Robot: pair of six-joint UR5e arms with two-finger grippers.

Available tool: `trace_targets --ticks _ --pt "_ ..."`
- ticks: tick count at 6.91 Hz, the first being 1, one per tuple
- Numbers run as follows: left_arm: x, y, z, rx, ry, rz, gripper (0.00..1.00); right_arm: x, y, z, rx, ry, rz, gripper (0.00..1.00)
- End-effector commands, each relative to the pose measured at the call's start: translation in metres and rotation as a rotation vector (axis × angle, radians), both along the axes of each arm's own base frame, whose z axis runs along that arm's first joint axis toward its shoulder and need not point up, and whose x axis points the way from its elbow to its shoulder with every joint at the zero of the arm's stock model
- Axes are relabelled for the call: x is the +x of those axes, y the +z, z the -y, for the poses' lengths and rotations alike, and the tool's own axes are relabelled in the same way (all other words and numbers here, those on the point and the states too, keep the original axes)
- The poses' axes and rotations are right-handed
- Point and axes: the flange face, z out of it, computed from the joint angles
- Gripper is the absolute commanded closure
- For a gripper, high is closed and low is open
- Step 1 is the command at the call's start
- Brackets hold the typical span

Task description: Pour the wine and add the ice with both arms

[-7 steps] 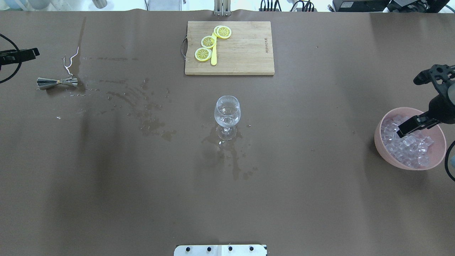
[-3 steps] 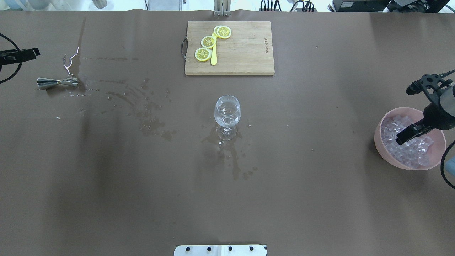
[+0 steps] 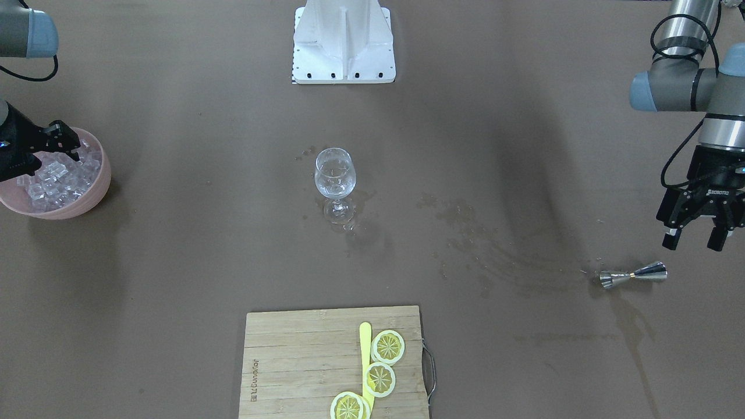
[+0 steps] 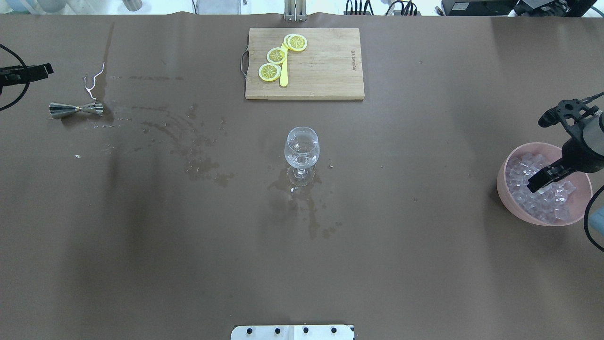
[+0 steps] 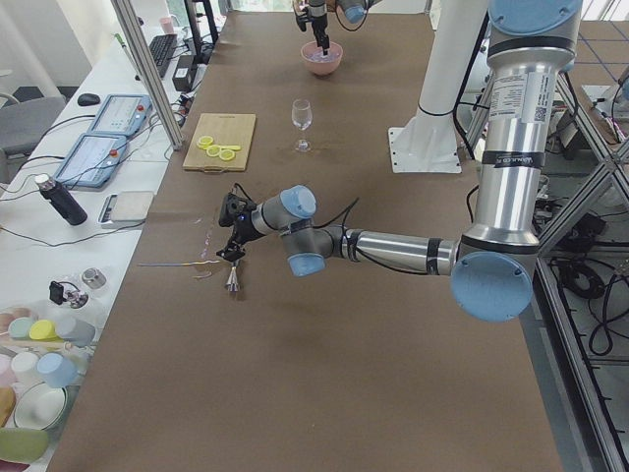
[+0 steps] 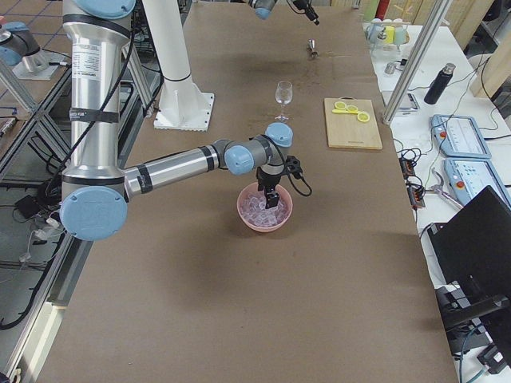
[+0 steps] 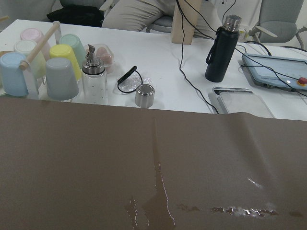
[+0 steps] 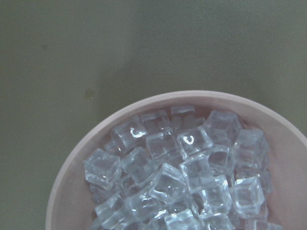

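Overhead exterior view tells most of it: the right end effector (image 4: 533, 184) hangs over the pink bowl (image 4: 507, 198), with the ice (image 8: 177, 177) heaped right underneath it, tips low near the top cubes, though whether they touch I can't say. Its fingers are apart, though they read as one dark bar from up there and its wrist cam shows only cubes. The wine glass (image 4: 302, 151) stands upright well away from that end effector, out mid-counter, and might hold a bit of clear liquid, hard to be sure. The left end effector (image 3: 694, 235) has its fingers apart with nothing between them, and the metal jigger (image 3: 634, 273) lies on its side on the counter just below and beside it. Going by that and the wet patches (image 4: 203, 165) on the counter, I'd guess the pouring half is done and the ice half is barely started: no cube visible in the glass, so a grab, a carry and a drop are all left
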Motion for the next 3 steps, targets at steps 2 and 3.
trace_targets --ticks 2,3 --pt "0.0008 -0.0007 -0.0003 0.001 0.002 -0.001 0.02 -0.0023 0.0111 0.0045 0.014 -0.030 -0.013 0.40" --pt "0.0000 0.0001 0.0000 0.000 0.000 0.000 0.02 -0.0027 0.0103 0.0049 0.016 -0.032 -0.011 0.58"
